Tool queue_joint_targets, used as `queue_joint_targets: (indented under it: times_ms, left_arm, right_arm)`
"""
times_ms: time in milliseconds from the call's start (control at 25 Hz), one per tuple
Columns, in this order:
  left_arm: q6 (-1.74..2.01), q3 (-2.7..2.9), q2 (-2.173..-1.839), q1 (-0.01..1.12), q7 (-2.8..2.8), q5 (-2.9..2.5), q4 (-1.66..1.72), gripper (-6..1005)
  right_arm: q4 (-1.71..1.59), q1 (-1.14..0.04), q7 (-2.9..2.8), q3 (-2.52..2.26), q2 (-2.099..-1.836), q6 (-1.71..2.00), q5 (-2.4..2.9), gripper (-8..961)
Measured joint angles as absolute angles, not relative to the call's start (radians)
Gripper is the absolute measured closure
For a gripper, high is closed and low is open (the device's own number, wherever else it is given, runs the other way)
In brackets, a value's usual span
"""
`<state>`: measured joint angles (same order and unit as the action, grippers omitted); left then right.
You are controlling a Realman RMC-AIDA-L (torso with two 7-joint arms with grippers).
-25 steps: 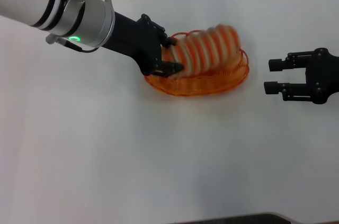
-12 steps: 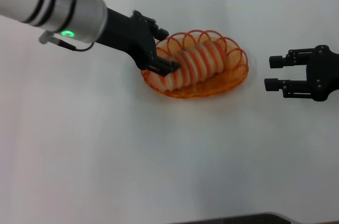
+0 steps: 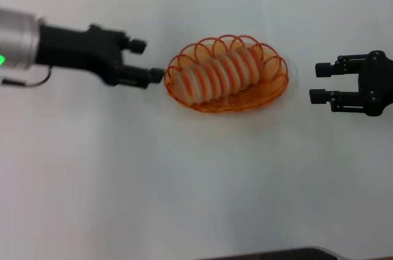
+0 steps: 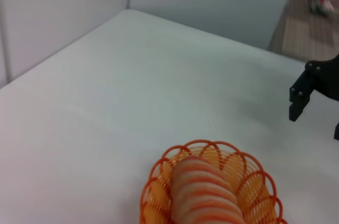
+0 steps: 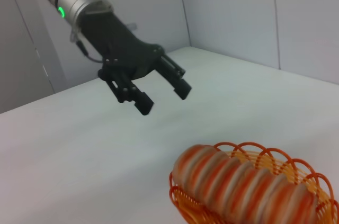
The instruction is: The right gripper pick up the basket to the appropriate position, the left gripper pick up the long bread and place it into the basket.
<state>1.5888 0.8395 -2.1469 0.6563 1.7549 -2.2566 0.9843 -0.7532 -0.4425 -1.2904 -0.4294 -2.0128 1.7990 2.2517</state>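
Orange wire loops form the basket (image 3: 228, 74), an oval with a scalloped rim, standing on the white table (image 3: 184, 180). Inside it lies the long bread (image 3: 216, 74), cream with ridged orange stripes. From the head camera the left gripper (image 3: 149, 61) sits just beside the basket's end, jaws spread and empty; the right wrist camera shows it raised above the tabletop. Off the opposite end, apart from the basket, the right gripper (image 3: 318, 83) hovers with jaws spread, nothing between them.
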Motion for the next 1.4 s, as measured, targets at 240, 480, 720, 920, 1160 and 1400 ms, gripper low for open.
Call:
queue_joint_targets:
  times_ms: [240, 480, 720, 920, 1160, 1400]
  left_arm:
    - [1.611, 0.791, -2.095, 0.585, 1.689, -2.181, 0.851, 224]
    - [1.605, 0.776, -2.074, 0.526, 1.61, -2.113, 0.763, 224]
    - [1.599, 0.727, -2.055, 0.514, 1.544, -2.112, 0.652, 223]
    - [1.594, 0.723, -2.047, 0.495, 1.528, -2.119, 0.608, 223]
    - [1.588, 0.718, -2.049, 0.463, 1.517, -2.12, 0.604, 223]
    - [1.589, 0.719, -2.049, 0.454, 1.511, -2.12, 0.6, 223]
  right_arm:
    - [-0.753, -0.434, -1.241, -0.421, -2.023, 1.793, 2.252, 203]
    - [-0.746, -0.407, -1.151, -0.384, -2.051, 1.763, 2.251, 199]
    - [-0.74, -0.386, -1.091, -0.352, -2.078, 1.729, 2.251, 196]
    - [-0.713, -0.38, -1.089, -0.352, -2.082, 1.695, 2.253, 193]
    - [-0.701, -0.378, -1.088, -0.352, -2.082, 1.67, 2.255, 192]
    - [-0.7, -0.38, -1.091, -0.349, -2.082, 1.65, 2.252, 191]
